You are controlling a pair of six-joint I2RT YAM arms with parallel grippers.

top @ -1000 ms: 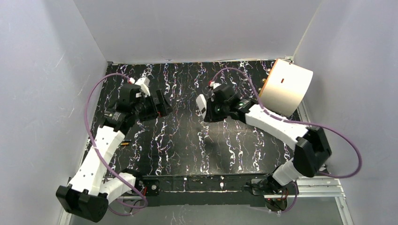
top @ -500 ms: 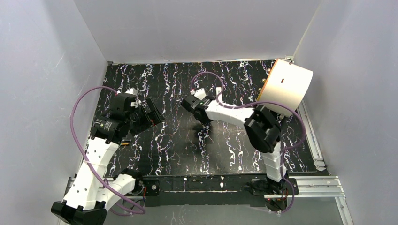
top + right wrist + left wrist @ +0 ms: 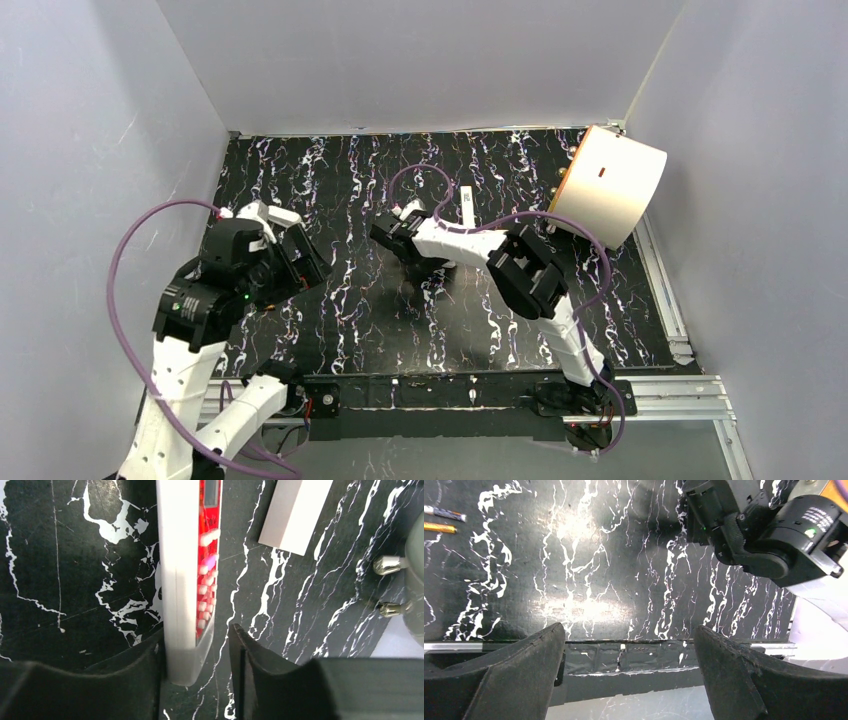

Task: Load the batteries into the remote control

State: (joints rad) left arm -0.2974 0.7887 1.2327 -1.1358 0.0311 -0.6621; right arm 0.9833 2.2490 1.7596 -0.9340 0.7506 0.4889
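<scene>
Left wrist view shows the batteries [image 3: 444,513] lying flat on the mat [image 3: 589,580] at the scene's left, side by side, long axes running roughly left to right. Light, stiff, smooth and apt to roll, they want pinching across mid-barrel. The left gripper [image 3: 629,675] gapes wide, empty. The right gripper [image 3: 196,642] straddles one end of the remote control [image 3: 180,555], which stands on edge; whether it clamps, I cannot tell.

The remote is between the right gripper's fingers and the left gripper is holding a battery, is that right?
Not quite. The left gripper is open and empty; the left wrist view shows the batteries lying on the table. The remote is indeed between the fingers of the right gripper.
</scene>
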